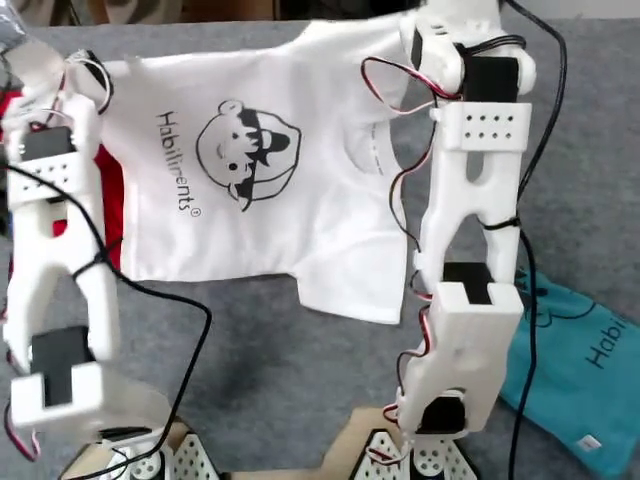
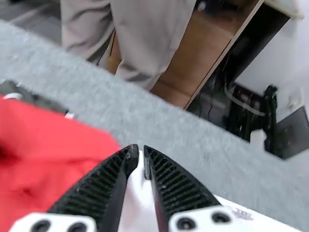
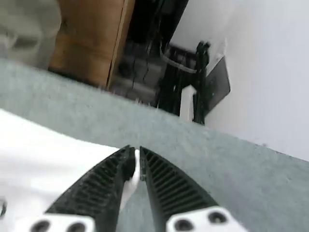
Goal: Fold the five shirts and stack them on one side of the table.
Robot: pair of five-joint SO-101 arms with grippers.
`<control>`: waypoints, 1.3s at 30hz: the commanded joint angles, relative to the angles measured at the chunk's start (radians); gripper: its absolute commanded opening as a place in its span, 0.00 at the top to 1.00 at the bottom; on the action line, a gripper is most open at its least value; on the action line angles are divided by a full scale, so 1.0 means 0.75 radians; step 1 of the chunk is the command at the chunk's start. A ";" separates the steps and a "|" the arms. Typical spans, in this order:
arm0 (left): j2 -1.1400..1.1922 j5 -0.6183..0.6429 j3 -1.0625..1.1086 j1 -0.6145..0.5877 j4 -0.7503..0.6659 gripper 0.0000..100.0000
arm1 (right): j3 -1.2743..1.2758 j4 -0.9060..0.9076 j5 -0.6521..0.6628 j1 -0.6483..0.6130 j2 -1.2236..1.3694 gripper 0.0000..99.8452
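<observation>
With left gripper (image 2: 140,153) and right gripper (image 3: 135,155) both clamped on cloth, holding white shirt (image 1: 320,240) by far edge, spread over grey table (image 1: 300,390), overlapping red shirt (image 2: 43,159). Light, limp, sure to sag: grip corners, keep taut, lift evenly.

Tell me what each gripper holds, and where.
Both pinch the white shirt at its far edge: left gripper at the hem end, right gripper at the collar end.

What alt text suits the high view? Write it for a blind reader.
A white shirt with a cartoon print lies spread on a grey table, flanked by the left arm and right arm. A red shirt shows beside the left arm, a teal shirt beside the right.
</observation>
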 commanded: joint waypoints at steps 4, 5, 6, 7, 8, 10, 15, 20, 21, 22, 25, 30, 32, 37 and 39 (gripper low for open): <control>-0.236 -0.080 -0.031 0.053 0.407 0.98 | -0.204 0.432 0.168 -0.038 -0.019 1.00; -0.247 -0.096 0.010 0.074 0.426 0.98 | -0.228 0.487 0.172 -0.038 -0.019 1.00; -0.257 -0.108 0.061 0.088 0.430 0.98 | -0.251 0.538 0.172 -0.038 -0.019 1.00; -0.267 -0.110 0.113 0.092 0.415 0.98 | -0.275 0.595 0.172 -0.038 -0.019 1.00; -0.279 -0.108 0.164 0.094 0.397 0.98 | -0.300 0.649 0.172 -0.040 -0.019 1.00; -0.306 -0.108 0.270 0.094 0.362 0.98 | -0.308 0.683 0.164 -0.034 -0.024 1.00; -0.396 -0.108 0.483 0.094 0.348 0.98 | -0.138 0.683 0.172 -0.046 -0.136 1.00; -0.422 -0.108 0.599 0.082 0.307 0.98 | 0.275 0.677 0.172 -0.134 -0.416 1.00; -0.427 -0.102 0.620 0.068 0.272 0.98 | 0.369 0.675 0.170 -0.144 -0.472 1.00; -0.427 -0.100 0.640 0.057 0.233 0.98 | 0.465 0.669 0.164 -0.148 -0.523 1.00; -0.433 -0.104 0.700 0.027 0.164 0.98 | 0.756 0.601 0.160 -0.142 -0.656 1.00; -0.435 -0.108 0.796 0.020 0.158 0.98 | 1.177 0.501 0.160 -0.114 -0.895 1.00; -0.435 -0.108 0.833 0.020 0.162 0.98 | 1.343 0.462 0.160 -0.114 -1.006 1.00; -0.435 -0.110 0.929 0.029 0.160 0.98 | 1.779 0.293 0.160 -0.095 -1.253 1.00; -0.435 -0.110 0.955 0.020 0.160 0.98 | 1.947 0.223 0.160 -0.077 -1.333 1.00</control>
